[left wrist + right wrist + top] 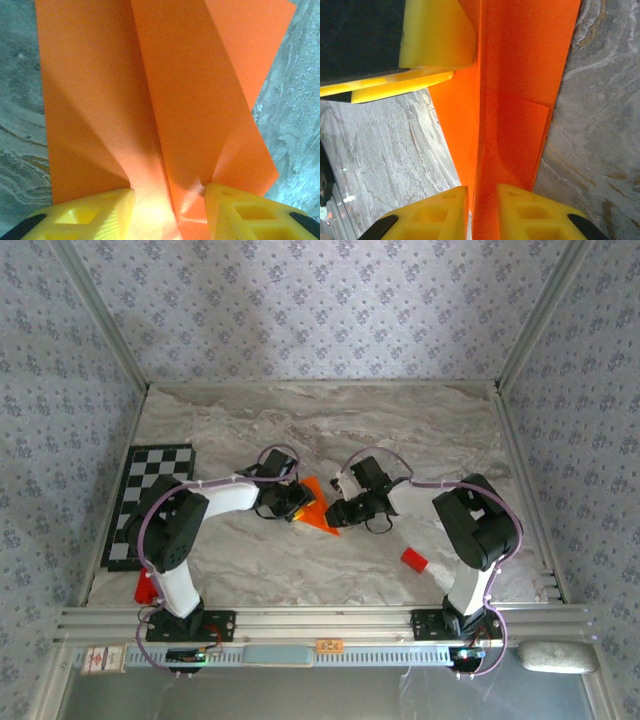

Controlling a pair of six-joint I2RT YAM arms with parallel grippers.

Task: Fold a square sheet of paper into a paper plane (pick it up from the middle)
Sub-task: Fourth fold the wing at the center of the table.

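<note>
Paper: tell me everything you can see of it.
The paper is thin, matte and bright orange. It is already folded into a long pointed shape with a raised centre crease and angled flaps. It sits mid-table between the two arms. The right gripper is part open around the upright crease. The left gripper is spread, with its fingertips pressing on the flaps either side of the crease.

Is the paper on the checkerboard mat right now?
No, the paper is at the centre of the top view, well apart from the mat along the left side.
</note>
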